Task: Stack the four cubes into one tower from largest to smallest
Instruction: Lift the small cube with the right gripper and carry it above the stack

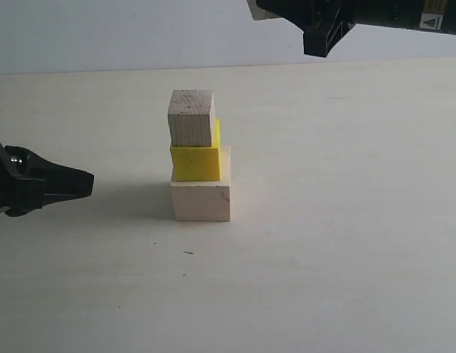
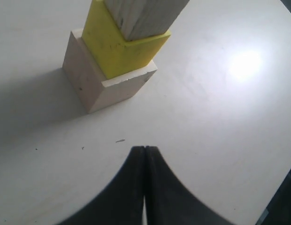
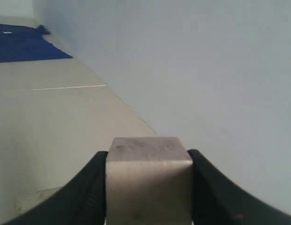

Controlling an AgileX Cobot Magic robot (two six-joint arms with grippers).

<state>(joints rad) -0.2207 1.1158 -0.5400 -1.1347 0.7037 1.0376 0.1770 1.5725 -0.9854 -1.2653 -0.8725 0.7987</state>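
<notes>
The exterior view looks slightly down across the table (image 1: 323, 257) at the tower (image 1: 201, 158) from middling range. The left wrist view sees that tower from close above; the right wrist view faces a pale wall (image 3: 206, 70) past a small tan cube (image 3: 148, 178)

We are noting a pale, smooth table (image 1: 346, 243). The big whitish wooden cube (image 1: 201, 202) is sitting flat on it, near the middle. Small dark specks (image 1: 188, 253) are lying near that cube.

Small triangular warning sticker (image 1: 435, 22) on right arm (image 1: 375, 11), no legible text
</notes>
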